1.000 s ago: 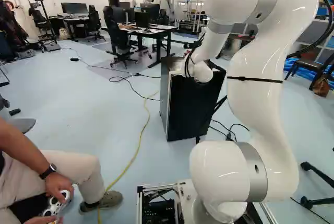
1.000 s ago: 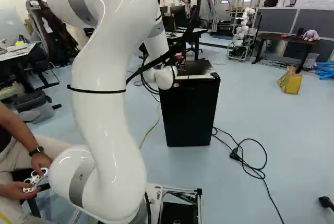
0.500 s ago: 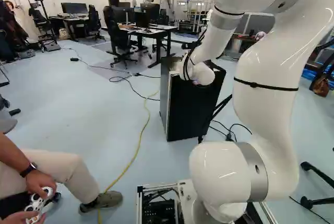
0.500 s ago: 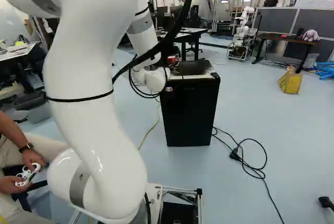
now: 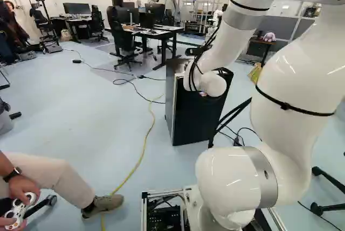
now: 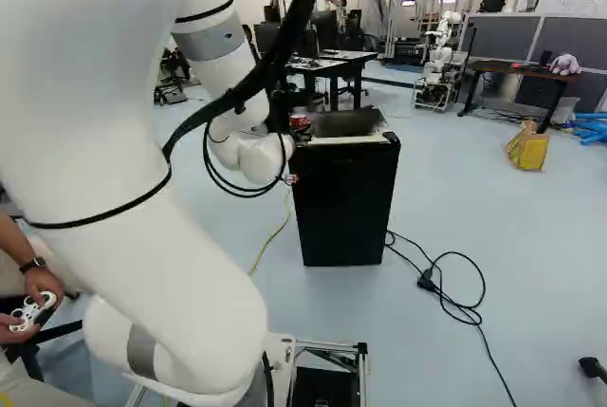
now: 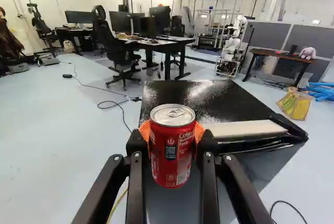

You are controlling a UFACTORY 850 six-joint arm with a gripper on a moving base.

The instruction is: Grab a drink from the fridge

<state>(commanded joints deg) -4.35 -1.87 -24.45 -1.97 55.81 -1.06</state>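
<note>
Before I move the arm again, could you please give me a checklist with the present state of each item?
1. Drink gripped: ok, the gripper is shut on the red can, an orange pad on either side.
2. Can upright: ok, its lid faces up.
3. Can sealed: ok, the lid looks unopened.
4. Can clear of the fridge: cannot tell, the gap is hard to judge.
5. Person clear of the arm: ok, seated off to its left, holding a controller.
6. Floor free of cables if the base drives: not ok, a yellow cable lies ahead and to the left.
</note>
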